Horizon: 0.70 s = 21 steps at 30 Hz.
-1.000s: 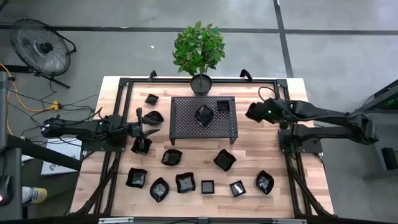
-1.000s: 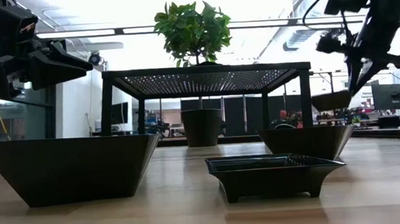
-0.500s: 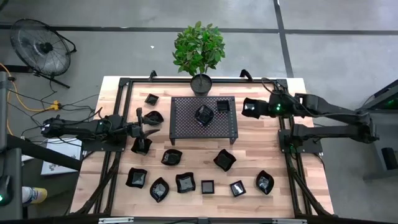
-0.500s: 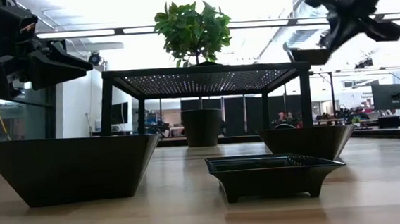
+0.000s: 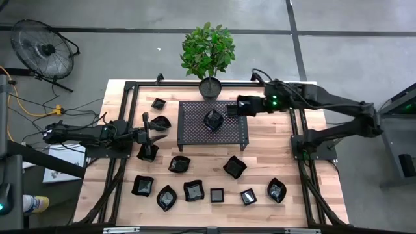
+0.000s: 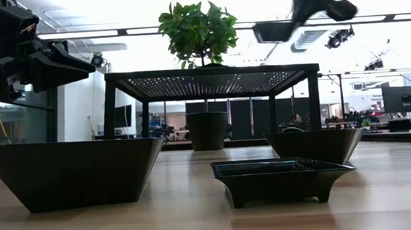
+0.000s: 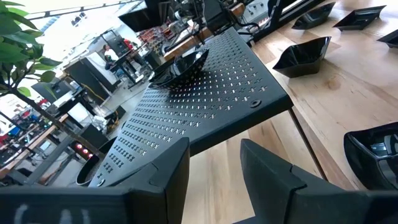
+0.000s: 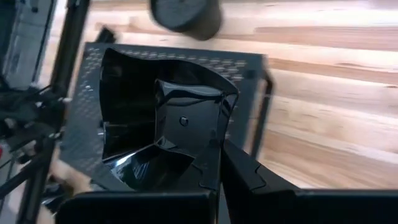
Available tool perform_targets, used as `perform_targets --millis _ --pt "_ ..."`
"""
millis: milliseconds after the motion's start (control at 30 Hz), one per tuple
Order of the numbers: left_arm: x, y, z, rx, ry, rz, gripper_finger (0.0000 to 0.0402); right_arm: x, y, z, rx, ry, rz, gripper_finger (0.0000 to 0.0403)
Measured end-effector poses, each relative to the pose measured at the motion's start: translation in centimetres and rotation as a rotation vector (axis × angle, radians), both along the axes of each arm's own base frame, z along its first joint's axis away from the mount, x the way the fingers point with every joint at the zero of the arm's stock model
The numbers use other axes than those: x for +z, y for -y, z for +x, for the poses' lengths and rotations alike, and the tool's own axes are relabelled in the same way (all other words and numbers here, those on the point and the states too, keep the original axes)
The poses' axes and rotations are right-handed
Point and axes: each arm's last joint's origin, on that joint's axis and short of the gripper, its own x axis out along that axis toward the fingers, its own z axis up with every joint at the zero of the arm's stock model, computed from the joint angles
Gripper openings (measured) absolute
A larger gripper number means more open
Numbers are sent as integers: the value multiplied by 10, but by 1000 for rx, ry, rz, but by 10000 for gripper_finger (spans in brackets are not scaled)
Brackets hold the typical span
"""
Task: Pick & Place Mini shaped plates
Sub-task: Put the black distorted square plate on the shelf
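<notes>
Several mini shaped plates, small glossy black dishes, lie on the wooden table's near half (image 5: 193,190). Two more sit on the black perforated rack (image 5: 195,133): a wavy one (image 5: 213,119) and a square one (image 5: 233,110). My right gripper (image 5: 246,106) hovers over the rack's far right corner, shut on another dish (image 8: 163,127), which shows above the rack top in the low view (image 6: 272,31). My left gripper (image 5: 153,132) waits open at the table's left, pointing toward the rack (image 7: 205,93), between a dish (image 5: 160,121) and another dish (image 5: 148,152). My right gripper holds the dish by the rim on its wrist side (image 8: 208,146), pinched between the two fingers (image 8: 249,177). The dish is lifted clear, about level, above the rack's far right corner (image 8: 249,68).
A round black plant pot (image 5: 210,87) with a leafy plant stands at the far edge behind the rack. One small dish (image 5: 158,103) lies far left of the rack. Black frame rails run along both table sides (image 5: 300,140). Bare wood lies right of the rack.
My right gripper, carrying the dish, has risen and travelled from the table's right side toward the left and slightly toward the far edge, ending over the rack's far right corner. The dish stayed in its hold. My left arm kept still.
</notes>
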Motion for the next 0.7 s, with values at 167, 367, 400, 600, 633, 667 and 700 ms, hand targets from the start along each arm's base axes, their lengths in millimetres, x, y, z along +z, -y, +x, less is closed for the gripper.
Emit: perform_targets --millis 167,367,400,600,633,667,700 --pt "0 0 0 0 0 0 140 8 2 39 58 29 26 0" --pt "0 0 0 0 0 0 140 14 6 83 101 52 48 0" --pt "0 0 0 0 0 0 140 14 7 91 107 49 51 0" --pt "0 0 0 0 0 0 140 12 13 132 126 49 63 0" --pt "0 0 0 0 0 0 140 12 14 139 127 51 62 0" --pt "0 0 0 0 0 0 140 11 15 146 129 55 62 0" --pt "0 0 0 0 0 0 140 10 15 152 132 61 64 0"
